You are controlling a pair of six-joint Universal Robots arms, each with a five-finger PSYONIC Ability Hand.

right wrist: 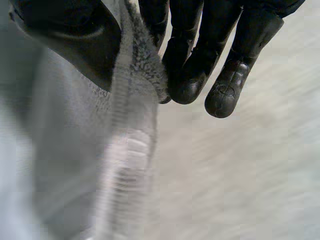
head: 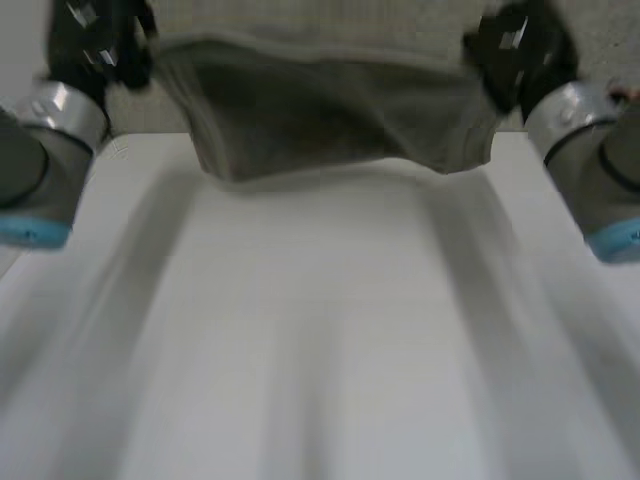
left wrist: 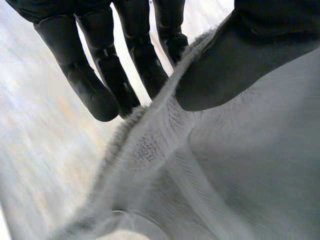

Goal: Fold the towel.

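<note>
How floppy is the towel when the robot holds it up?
Probably very floppy: the towel droops between the left robot hand and right robot hand. It is likely light, since pinches at its edge hold it. Its fuzzy surface probably isn't slippery.

Left arm (head: 45, 150): you'll see a grey metal joint and a light-blue cap.
Right arm (head: 582, 150): same grey and light-blue.
Left robot hand (left wrist: 86, 82): matte black, rounded fingertips.
Right robot hand (right wrist: 200, 55): black, glossy tips.

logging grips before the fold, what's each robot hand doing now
Left robot hand: closed, pinching an edge of the grey terry towel.
Right robot hand: closed, pinching the same towel's edge.
</note>
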